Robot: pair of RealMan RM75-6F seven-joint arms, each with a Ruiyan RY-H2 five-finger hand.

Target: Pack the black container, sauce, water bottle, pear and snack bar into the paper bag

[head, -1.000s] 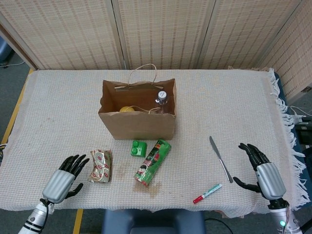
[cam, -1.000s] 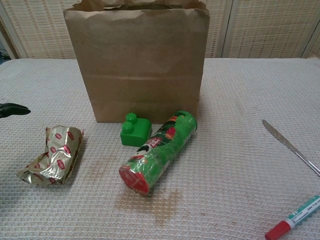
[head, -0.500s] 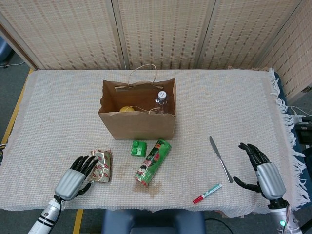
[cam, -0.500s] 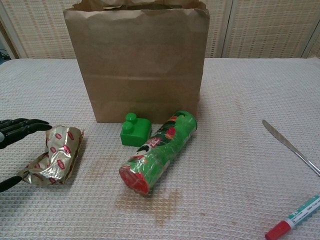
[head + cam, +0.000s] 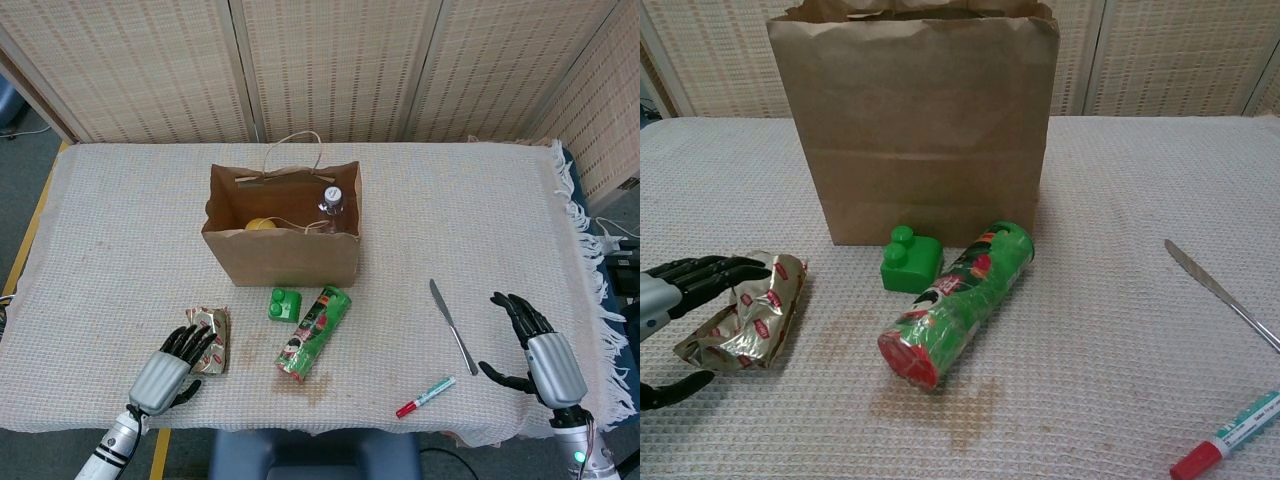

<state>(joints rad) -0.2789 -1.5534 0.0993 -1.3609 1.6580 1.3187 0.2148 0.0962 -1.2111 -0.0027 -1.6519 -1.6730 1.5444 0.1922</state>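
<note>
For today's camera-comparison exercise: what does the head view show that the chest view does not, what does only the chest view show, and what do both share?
Only the head view shows the right hand with its fingers apart and holding nothing, plus the water bottle and a yellow item inside the paper bag.

Only the chest view shows the red end of the green tube face-on.

Both show the left hand at the snack bar, the green block, the knife and the marker.
</note>
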